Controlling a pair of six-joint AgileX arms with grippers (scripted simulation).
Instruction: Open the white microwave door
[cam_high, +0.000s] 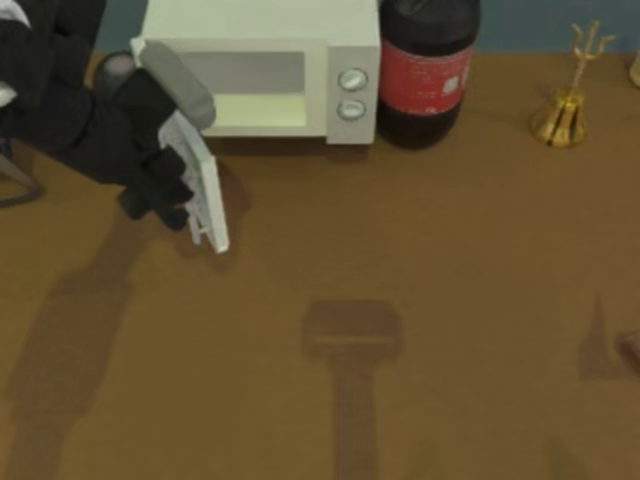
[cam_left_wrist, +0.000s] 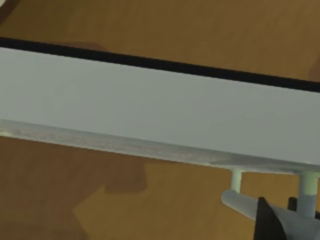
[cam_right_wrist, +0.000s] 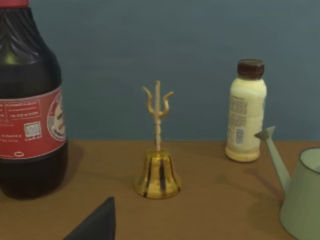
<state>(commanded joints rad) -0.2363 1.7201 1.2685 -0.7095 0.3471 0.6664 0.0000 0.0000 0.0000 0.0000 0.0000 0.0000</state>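
**Top view: microwave door stands open, left hand at its handle**

Top view shows the white microwave (cam_high: 300, 60) at the far edge of the brown surface (cam_high: 420, 300), a little left of the middle. Its two round silver knobs (cam_high: 352, 94) sit on the right panel, and the pale cream inside is visible. The door (cam_high: 200, 185) is swung out to the left, pointing toward the near side, with its edge turned up to the camera. The left hand (cam_high: 172, 200) is just beside the door, on its left, at the handle (cam_high: 210, 225). In the left wrist view the door (cam_left_wrist: 160, 110) fills the picture as a long white panel, and the handle (cam_left_wrist: 260, 207) is seen on two short posts, with one dark fingertip (cam_left_wrist: 267, 222) touching it. I cannot tell whether the fingers are pinching the handle or only resting on it.

Just right of the microwave stands a dark bottle with a red label (cam_high: 428, 65). Farther right is a small golden bell (cam_high: 565, 105). The right wrist view shows the same bottle (cam_right_wrist: 30, 115) and bell (cam_right_wrist: 158, 170), also a cream bottle with a brown cap (cam_right_wrist: 246, 112) and a pale green watering can (cam_right_wrist: 300, 195). The right hand is seen only as a dark tip (cam_right_wrist: 95, 222) in this view.
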